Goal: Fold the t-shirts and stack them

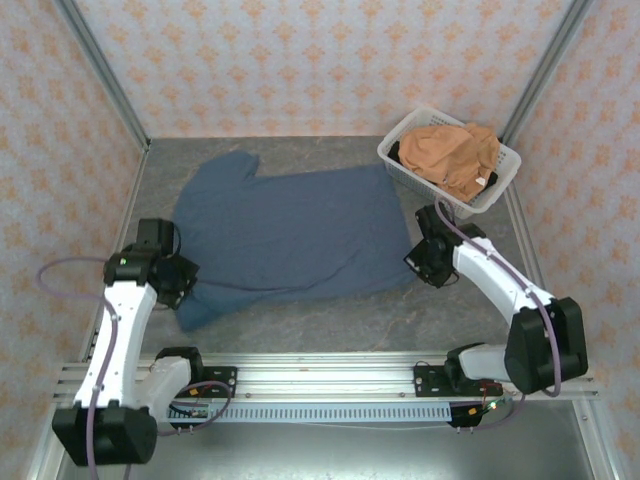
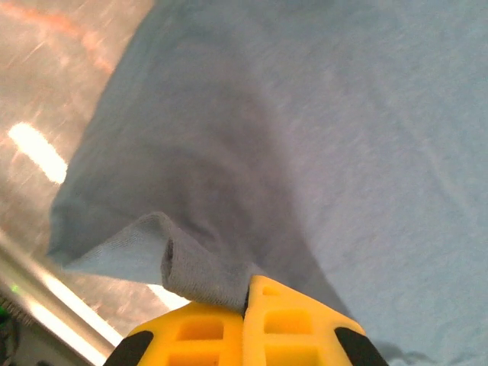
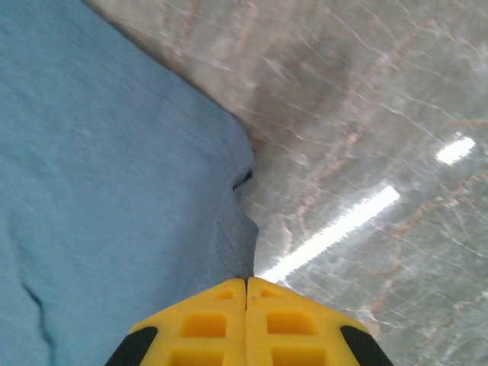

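Observation:
The slate-blue t-shirt (image 1: 290,232) lies spread across the middle of the table, its collar end to the left. My left gripper (image 1: 178,278) is shut on the shirt's near-left part; its yellow fingers (image 2: 282,320) pinch a rolled fold of the blue cloth (image 2: 200,268). My right gripper (image 1: 425,258) is shut on the shirt's near-right hem corner; the stitched hem (image 3: 232,244) runs into its closed yellow fingers (image 3: 210,324). The orange-tan t-shirt (image 1: 455,155) sits crumpled in the basket.
A white lattice basket (image 1: 400,150) stands at the back right corner, close to my right arm. Patterned walls enclose the grey marbled tabletop (image 1: 420,310). A metal rail (image 1: 330,372) runs along the near edge by the arm bases.

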Motion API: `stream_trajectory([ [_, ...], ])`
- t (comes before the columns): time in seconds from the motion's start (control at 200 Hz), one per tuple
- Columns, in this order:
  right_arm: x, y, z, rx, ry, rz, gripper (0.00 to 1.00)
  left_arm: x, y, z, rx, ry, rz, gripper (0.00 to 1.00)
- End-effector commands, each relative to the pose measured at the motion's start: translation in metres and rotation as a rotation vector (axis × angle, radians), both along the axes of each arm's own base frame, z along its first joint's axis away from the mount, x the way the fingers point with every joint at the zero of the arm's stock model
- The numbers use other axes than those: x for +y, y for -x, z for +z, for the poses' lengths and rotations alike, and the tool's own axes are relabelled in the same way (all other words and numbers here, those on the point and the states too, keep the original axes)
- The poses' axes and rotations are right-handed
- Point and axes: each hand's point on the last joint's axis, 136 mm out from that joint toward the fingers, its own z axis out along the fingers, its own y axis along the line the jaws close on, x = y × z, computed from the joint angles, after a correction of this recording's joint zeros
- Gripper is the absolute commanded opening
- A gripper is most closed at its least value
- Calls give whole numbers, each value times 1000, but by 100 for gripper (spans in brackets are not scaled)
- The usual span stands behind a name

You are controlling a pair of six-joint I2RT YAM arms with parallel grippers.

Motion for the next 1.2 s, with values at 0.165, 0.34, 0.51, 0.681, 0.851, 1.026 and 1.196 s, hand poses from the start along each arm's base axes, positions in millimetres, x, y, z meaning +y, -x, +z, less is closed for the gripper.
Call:
stream_trajectory([
  [0.165,6,-30,9,-2,0,-25,0,10,-59,11,-44,-99,-136,0],
  [0.34,9,-45,7,1,1,-25,0,16,-90,12,-34,-145,-217,0],
  [0.51,7,-55,5,7,30,-35,0,23,-111,7,8,-196,-283,0],
  [0.681,4,-69,4,-6,49,-50,0,28,-129,4,7,-233,-320,0],
  [0.851,8,-85,-1,-4,55,-50,0,27,-146,-4,10,-245,-392,0],
  [1.026,5,-100,-2,-17,84,-60,0,30,-156,-10,30,-260,-417,0],
  [1.196,7,-109,-6,-12,92,-60,0,29,-159,-21,64,-255,-430,0],
])
